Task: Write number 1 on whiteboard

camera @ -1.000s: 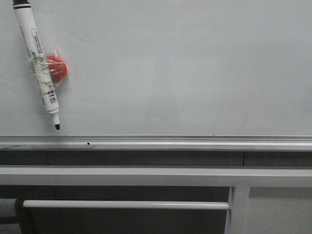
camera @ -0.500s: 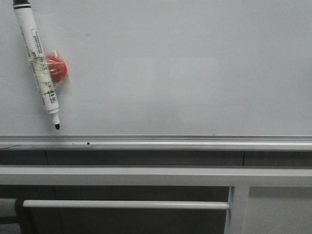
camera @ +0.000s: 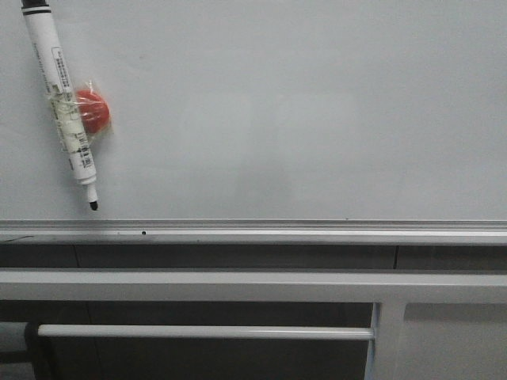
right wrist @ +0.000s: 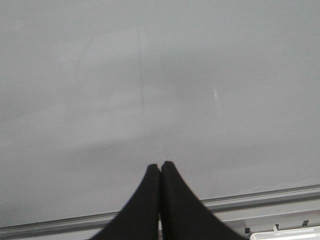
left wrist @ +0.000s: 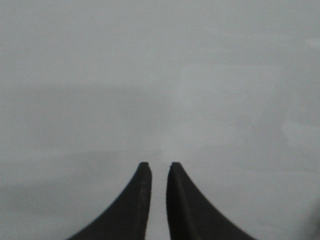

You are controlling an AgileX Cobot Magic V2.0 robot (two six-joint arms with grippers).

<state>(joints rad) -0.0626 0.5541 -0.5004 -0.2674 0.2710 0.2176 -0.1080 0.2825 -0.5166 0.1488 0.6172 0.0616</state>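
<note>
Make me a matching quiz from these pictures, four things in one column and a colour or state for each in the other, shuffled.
Things:
1. marker
2. magnet
3. left gripper
4. right gripper

Descriptions:
A. fingers touching, nothing held
B. red, on the whiteboard
C. fingers slightly apart, nothing held
D. white, tip pointing down, uncapped

Pairs: 1-D, 2-B, 3-C, 4-A

Below the board, pale grey metal frame bars are seen running across the front view, with a thinner horizontal rail joined to an upright post. Dark shadowed gaps are left between them. Soft, even light is cast throughout.
</note>
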